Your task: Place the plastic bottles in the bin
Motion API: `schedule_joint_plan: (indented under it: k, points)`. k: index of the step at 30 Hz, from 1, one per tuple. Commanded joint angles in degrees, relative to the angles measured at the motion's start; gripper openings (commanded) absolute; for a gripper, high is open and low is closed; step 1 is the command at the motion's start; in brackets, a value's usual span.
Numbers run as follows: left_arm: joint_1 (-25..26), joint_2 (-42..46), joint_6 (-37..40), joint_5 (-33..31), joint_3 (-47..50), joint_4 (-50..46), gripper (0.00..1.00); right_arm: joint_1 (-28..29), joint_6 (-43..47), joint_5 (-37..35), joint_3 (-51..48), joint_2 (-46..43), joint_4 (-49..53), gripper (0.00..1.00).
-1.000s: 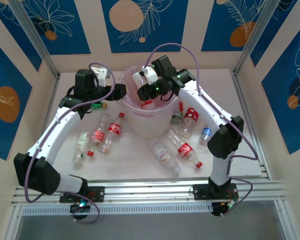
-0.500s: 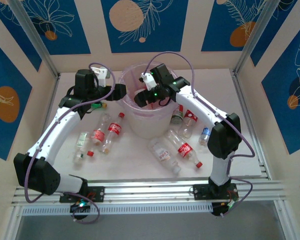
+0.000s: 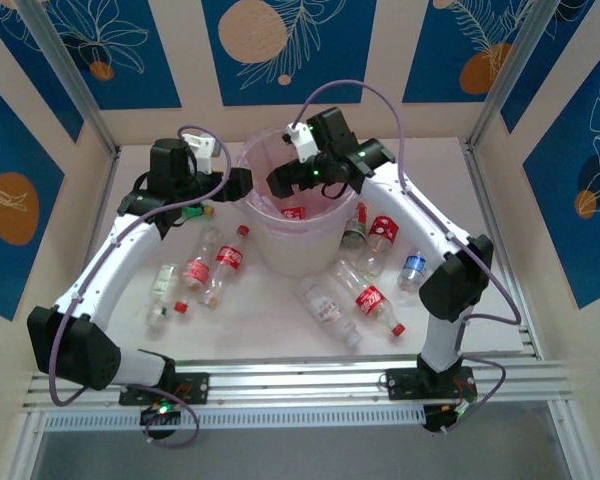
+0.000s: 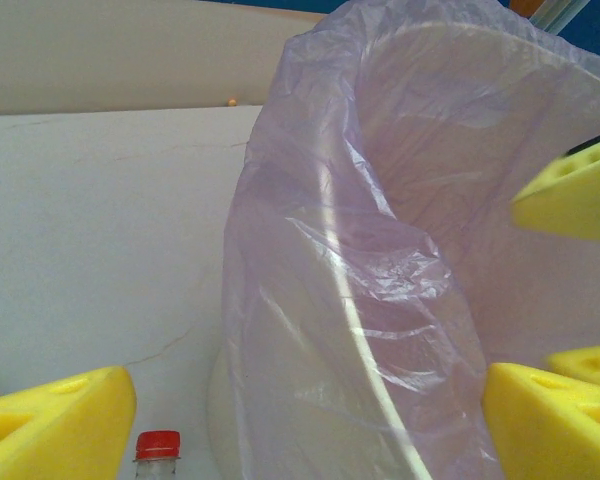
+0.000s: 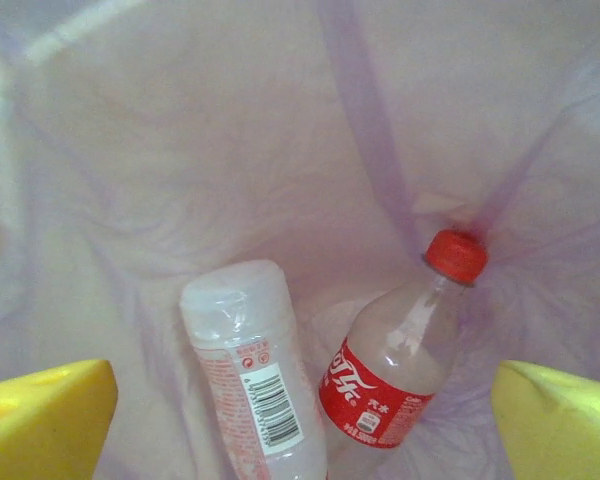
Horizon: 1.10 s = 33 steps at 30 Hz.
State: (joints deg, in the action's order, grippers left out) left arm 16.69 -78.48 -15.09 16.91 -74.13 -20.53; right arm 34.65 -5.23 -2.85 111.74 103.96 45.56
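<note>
The bin (image 3: pixel 298 240), translucent white with a purple liner, stands at the table's back centre. My right gripper (image 3: pixel 278 183) hovers over its mouth, open. In the right wrist view the gripper (image 5: pixel 305 425) looks down on two clear bottles at the bottom: a red-capped, red-labelled bottle (image 5: pixel 400 370) and a barcode-labelled bottle (image 5: pixel 255 385), neither touched. My left gripper (image 3: pixel 242 183) stands open beside the bin's left rim; in its wrist view the gripper (image 4: pixel 305 430) faces the bin wall (image 4: pixel 380 280). Loose bottles (image 3: pixel 228 262) lie to the left, more bottles (image 3: pixel 372 300) to the right.
A green bottle with a yellow cap (image 3: pixel 196 211) lies under the left arm. A blue-labelled bottle (image 3: pixel 412 268) lies by the right arm. A red cap (image 4: pixel 158 445) sits close below the left gripper. Walls enclose the table (image 3: pixel 270 325) on three sides.
The right gripper dipped into the bin, then rose above the rim; the red-labelled bottle now lies free at the bottom. The left arm has not moved.
</note>
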Motion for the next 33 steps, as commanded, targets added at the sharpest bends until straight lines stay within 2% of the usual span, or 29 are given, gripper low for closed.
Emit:
schedule_joint_plan:
  k: [1,5,8,15,20,27,33]
  points:
    - [0.13,-0.43,2.41,-1.77,1.84,-6.16,0.89,0.27,-1.64,-2.46,4.23,-5.87,3.81,1.0]
    - [0.11,-0.53,2.45,-1.96,1.86,-6.13,0.89,-1.0,-4.78,-9.9,5.03,-10.04,6.49,0.99]
    - [0.11,-0.64,2.42,-1.88,1.84,-6.11,0.89,-4.63,-8.97,-14.75,2.02,-14.0,8.84,0.99]
    - [0.1,-0.45,2.08,-1.52,1.88,-6.09,0.89,-21.16,-20.74,-15.33,-16.38,-24.93,12.83,0.99]
    - [0.15,-0.6,2.02,-1.48,1.88,-6.05,0.89,-29.52,-26.77,-14.57,-33.1,-31.13,13.54,0.99]
    - [0.13,-1.12,1.73,-1.08,1.88,-6.0,0.89,-35.29,-27.81,-12.55,-49.68,-29.89,7.8,0.99]
    - [0.18,-1.12,1.78,-1.26,1.97,-6.0,0.89,-38.13,-26.96,-9.69,-55.56,-23.99,0.19,0.99]
